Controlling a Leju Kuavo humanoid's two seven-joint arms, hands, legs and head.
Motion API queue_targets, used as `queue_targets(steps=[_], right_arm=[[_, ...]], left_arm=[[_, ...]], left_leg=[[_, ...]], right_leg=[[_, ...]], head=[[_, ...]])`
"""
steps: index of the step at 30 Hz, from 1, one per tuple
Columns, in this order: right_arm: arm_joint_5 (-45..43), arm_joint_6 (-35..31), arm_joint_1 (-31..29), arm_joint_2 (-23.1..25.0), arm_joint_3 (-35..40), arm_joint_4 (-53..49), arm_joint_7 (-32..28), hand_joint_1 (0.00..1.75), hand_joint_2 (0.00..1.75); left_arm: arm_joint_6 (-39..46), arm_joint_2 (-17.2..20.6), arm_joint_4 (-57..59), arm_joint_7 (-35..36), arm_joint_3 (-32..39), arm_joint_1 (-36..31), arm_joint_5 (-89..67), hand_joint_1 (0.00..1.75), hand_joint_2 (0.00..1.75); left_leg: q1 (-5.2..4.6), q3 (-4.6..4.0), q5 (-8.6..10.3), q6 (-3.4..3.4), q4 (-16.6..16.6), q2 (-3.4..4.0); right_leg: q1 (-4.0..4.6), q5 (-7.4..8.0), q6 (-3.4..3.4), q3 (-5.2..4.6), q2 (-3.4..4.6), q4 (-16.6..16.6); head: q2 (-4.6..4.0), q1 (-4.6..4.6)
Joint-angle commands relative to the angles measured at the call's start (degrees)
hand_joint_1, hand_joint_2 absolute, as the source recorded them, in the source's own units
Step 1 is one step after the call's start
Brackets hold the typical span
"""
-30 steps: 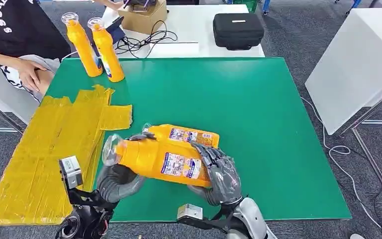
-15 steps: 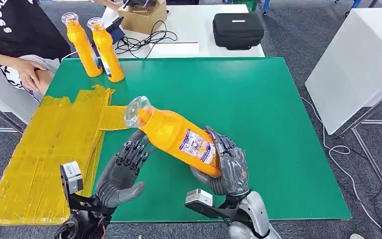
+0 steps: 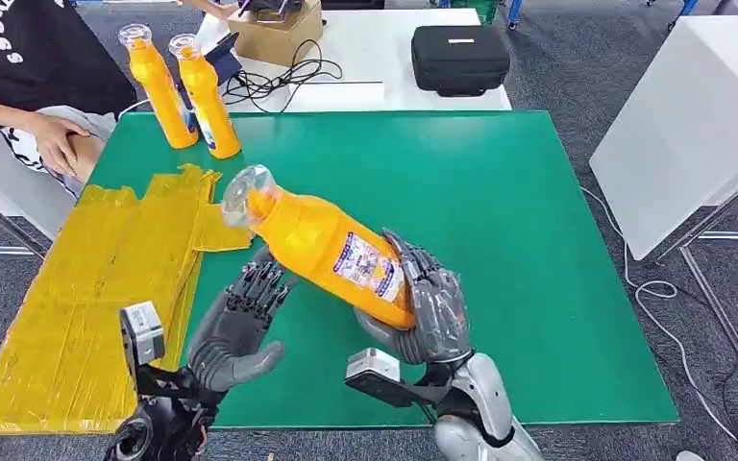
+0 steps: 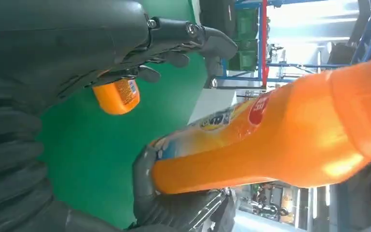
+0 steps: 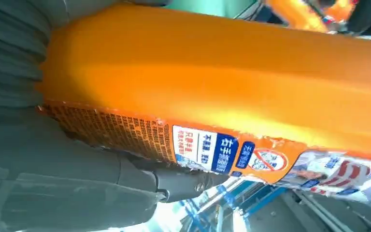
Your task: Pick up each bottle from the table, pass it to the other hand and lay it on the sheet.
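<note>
Right hand (image 3: 421,312) is gripping the orange bottle (image 3: 332,252) by its base, tilted above the green tabletop (image 3: 500,221), cap toward the yellow sheet (image 3: 96,279). Left hand (image 3: 235,327) is waiting beneath, fingers spread, holding nothing. Advice: close left around mid-body before right lets go. Another bottle (image 4: 117,96) is lying underneath; two upright bottles (image 3: 181,88) and a person's hand (image 3: 56,142) are sitting beyond the sheet.

2 upright bottles (image 3: 183,91) crowd the far-left corner — green table (image 3: 500,192) open rightward.

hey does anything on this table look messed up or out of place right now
Nothing spilled or broken. The yellow sheet is a wrinkled, ragged patchwork with one flap jutting onto the green table. The right hand holds a bottle tilted, as expected mid-transfer.
</note>
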Motion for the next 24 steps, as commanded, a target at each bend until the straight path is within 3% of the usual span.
queue_targets(steps=[1, 7, 21, 22, 23, 24], right_arm=[[-1.9, 3.6, -8.1, 1.6, 10.6, 8.8, 1.3, 1.75, 1.75], [-0.7, 5.5, -11.8, 3.1, 17.7, 14.6, 2.9, 1.75, 1.75], [0.4, 7.5, -13.4, 4.1, 20.0, 17.9, 5.1, 1.75, 1.75], [0.4, 7.5, -13.6, 4.2, 20.1, 18.2, 5.3, 1.75, 1.75], [0.4, 7.5, -13.7, 4.2, 20.1, 18.4, 5.5, 1.75, 1.75], [0.4, 7.5, -13.8, 4.3, 20.1, 18.6, 5.6, 1.75, 1.75]], left_arm=[[1.2, -1.3, 4.3, 1.0, -1.9, -4.9, 1.8, 0.00, 1.75], [1.5, -2.4, 4.4, 1.4, -1.8, -5.3, 3.0, 0.00, 1.75], [2.4, -2.4, 3.8, 2.1, -1.9, -6.3, 4.3, 0.00, 1.75], [2.4, -2.6, 3.6, 2.1, -1.8, -6.3, 4.6, 0.14, 1.75], [2.4, -2.7, 3.5, 2.0, -1.8, -6.3, 4.8, 1.69, 1.75], [2.3, -2.7, 3.4, 1.9, -1.9, -6.5, 4.9, 1.75, 1.75]], left_leg=[[0.01, 0.17, -0.05, -0.04, 0.0, 0.12], [0.01, 0.23, -0.05, -0.04, -0.1, 0.09], [0.04, 0.25, -0.09, -0.06, 0.0, -0.03], [0.02, 0.19, -0.06, -0.05, 0.0, -0.05], [0.02, 0.11, -0.02, -0.03, 0.0, -0.05], [0.03, 0.15, -0.03, -0.03, 0.0, -0.05]], right_leg=[[0.01, -0.01, 0.06, 0.15, 0.05, -0.1], [0.01, -0.03, 0.07, 0.21, 0.01, -0.1], [0.04, -0.09, 0.08, 0.30, -0.13, -0.1], [0.02, -0.07, 0.06, 0.21, -0.13, -0.1], [0.01, -0.04, 0.05, 0.13, -0.12, -0.1], [0.02, -0.05, 0.06, 0.17, -0.13, -0.1]], head=[[0.00, 0.02], [0.00, 0.02], [0.00, 0.00], [0.00, 0.02], [0.00, 0.02], [0.00, 0.00]])
